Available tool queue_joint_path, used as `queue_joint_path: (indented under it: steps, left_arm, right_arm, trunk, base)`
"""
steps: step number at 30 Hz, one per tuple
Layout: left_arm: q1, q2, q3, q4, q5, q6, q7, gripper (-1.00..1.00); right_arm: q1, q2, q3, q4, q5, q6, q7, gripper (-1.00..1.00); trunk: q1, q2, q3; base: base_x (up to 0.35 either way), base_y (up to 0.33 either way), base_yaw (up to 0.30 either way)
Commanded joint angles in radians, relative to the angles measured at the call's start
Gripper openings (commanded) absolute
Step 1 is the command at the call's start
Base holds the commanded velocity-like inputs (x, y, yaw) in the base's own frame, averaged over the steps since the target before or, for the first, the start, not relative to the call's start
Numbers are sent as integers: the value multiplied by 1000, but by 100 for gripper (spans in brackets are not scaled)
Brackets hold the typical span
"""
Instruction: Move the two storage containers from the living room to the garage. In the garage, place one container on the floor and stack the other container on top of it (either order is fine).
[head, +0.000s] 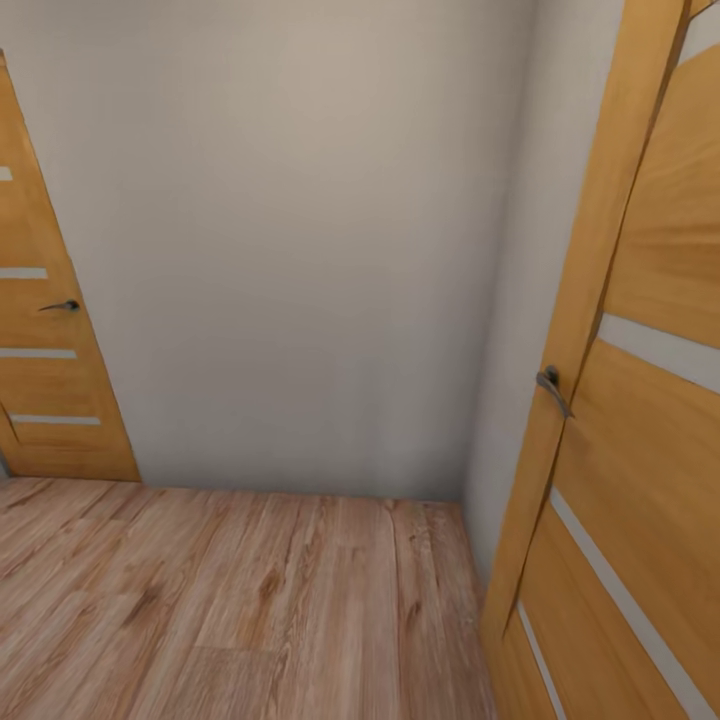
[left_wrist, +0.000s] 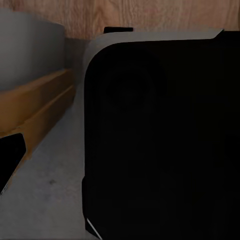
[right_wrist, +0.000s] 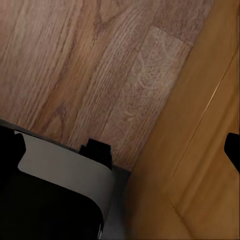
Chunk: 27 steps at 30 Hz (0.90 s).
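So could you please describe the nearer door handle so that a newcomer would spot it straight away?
Start from the plain grey-white wall ahead and go to the wooden door close on the right. The grey lever handle sits at its inner edge, larger and closer than the small handle on the far left door.

Place: inside a home, a bare corner between rooms, like a hallway.
Floor (head: 250, 600): light wood planks with visible grain, also seen close in the right wrist view.
Wall (head: 300, 250): plain grey-white, unmarked, meeting a second wall at a corner.
Left door (head: 45, 340): honey-coloured wood with pale horizontal strips and a dark lever handle (head: 62, 306).
Right door (head: 640, 420): same wood and strips, close by, with a metal lever (head: 552, 388).
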Motion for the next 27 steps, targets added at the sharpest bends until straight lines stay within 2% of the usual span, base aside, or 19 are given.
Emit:
queue_joint_path:
  steps: [1,14,21,27]
  left_arm:
    - [0,0,1,-1,2,-2,1,100]
    - [0,1,1,-1,2,-2,1,100]
    - [0,1,1,0,2,-2,1,100]
    - [0,1,1,-1,2,-3,1,100]
  right_arm:
    - [-1,0,8,3,-10,-5,3,100]
    - [-1,1,8,3,-10,-5,2,100]
    - [-1,1,8,3,-10,-6,2,100]
    - [-1,1,8,3,-10,-7,2,100]
  trunk:
    - [1,0,-1]
    - [1,0,-1]
    - [1,0,-1]
    - [1,0,-1]
  base:
    - [314,0,0]
    - [320,0,10]
    - [295,0,200]
    - [61,0,267]
